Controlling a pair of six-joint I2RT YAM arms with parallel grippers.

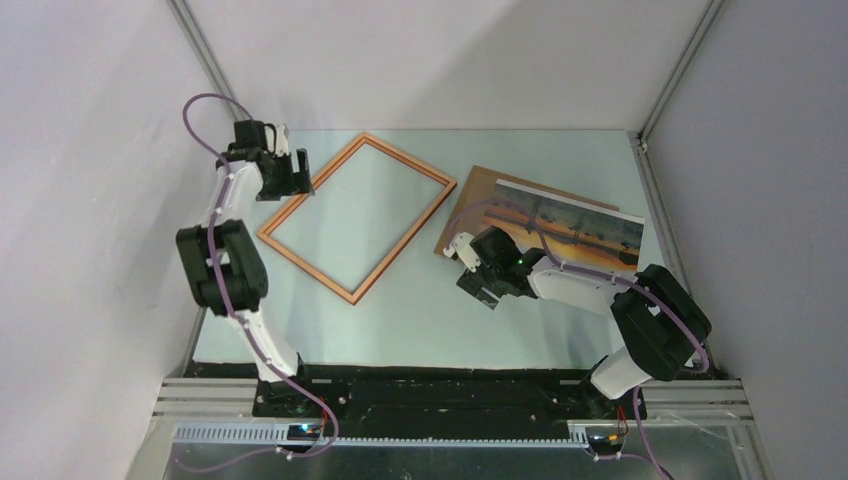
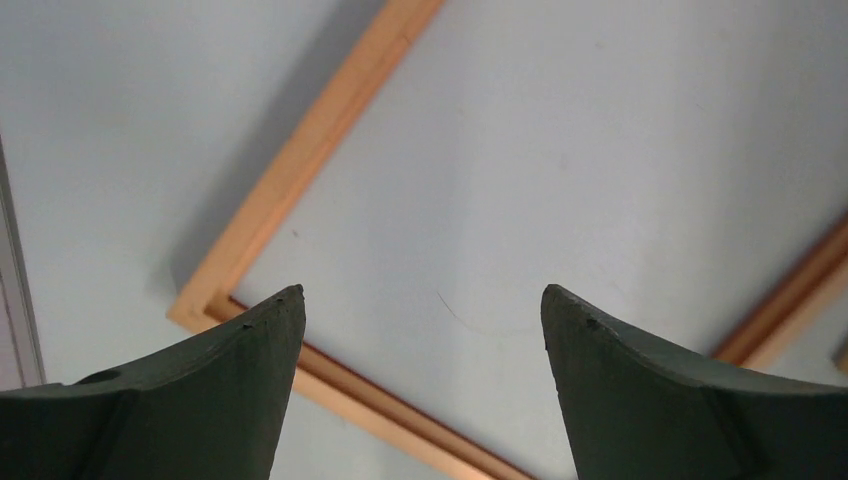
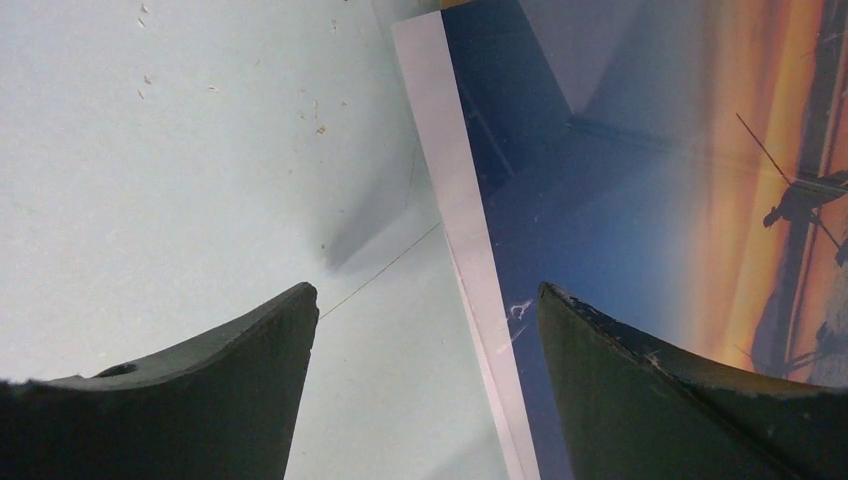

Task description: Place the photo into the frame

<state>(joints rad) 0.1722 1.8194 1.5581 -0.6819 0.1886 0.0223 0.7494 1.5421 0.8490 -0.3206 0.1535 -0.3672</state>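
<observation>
I'm working the pickup step. Photo point(image 1: 575, 225) is lying on the board point(image 1: 480, 190) at the bench's point(image 1: 420, 320) right, well apart from the frame point(image 1: 410, 158). Right gripper point(image 3: 428, 290) jaws are gaping wide over its white edge, gripping nothing. Left gripper point(image 2: 420, 300) is likewise wide and empty, hovering over a frame corner. Next I'm likely needing an edge pinch, lift and carry left.

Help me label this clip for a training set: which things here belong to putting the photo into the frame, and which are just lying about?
Job in hand:
- rectangular sunset photo print, orange sky, thin white border
- thin orange-brown wooden picture frame

Lying about:
- plain brown backing board, partly under the print
</observation>
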